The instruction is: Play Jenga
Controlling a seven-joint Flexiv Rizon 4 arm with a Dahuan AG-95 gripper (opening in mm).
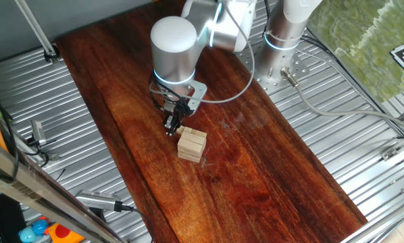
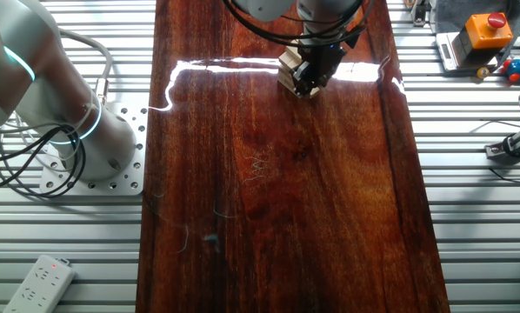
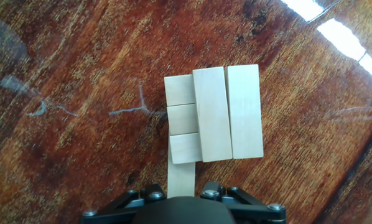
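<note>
The stack (image 3: 212, 113) sits mid-bench (image 1: 269, 169), its top layer showing only two blocks, one slot bare. The claw (image 1: 173, 126) hangs just beside it, at a block (image 3: 180, 177) that juts out of the stack toward it.

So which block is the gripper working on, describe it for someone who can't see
On the dark wooden table stands a small Jenga stack just below the gripper. In the hand view, one block juts from its underside toward the fingers, unlike the flush blocks.
</note>
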